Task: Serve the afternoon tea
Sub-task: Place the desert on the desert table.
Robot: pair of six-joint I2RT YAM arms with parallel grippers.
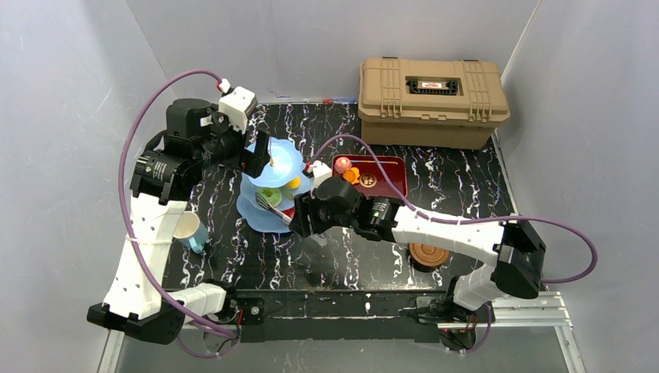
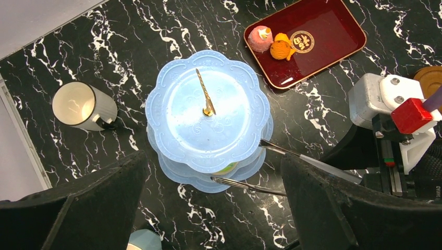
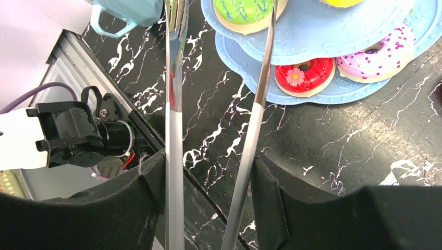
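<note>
The light blue three-tier stand (image 1: 272, 186) rises mid-table. Its top plate (image 2: 208, 114) is bare. Lower tiers (image 3: 323, 31) carry a green donut (image 3: 244, 9), a red flower donut (image 3: 305, 74) and a pink sprinkled donut (image 3: 374, 52). My right gripper (image 3: 208, 177), part open, holds the metal tongs (image 3: 174, 104); the tongs' arms stand spread, tips (image 2: 263, 143) at the stand's rim. My left gripper (image 2: 213, 192) hovers open above the stand, holding nothing. A silvery cup (image 2: 83, 105) and a teal cup (image 1: 190, 229) lie beside the stand. A brown saucer (image 1: 429, 254) sits near the right arm.
The dark red tray (image 2: 323, 57) beside the stand holds a pink cake (image 2: 259, 37) and an orange piece (image 2: 281, 48). A tan case (image 1: 431, 97) fills the back right. Grey walls close in on both sides, and the left arm (image 1: 144, 233) reaches over the table's left part.
</note>
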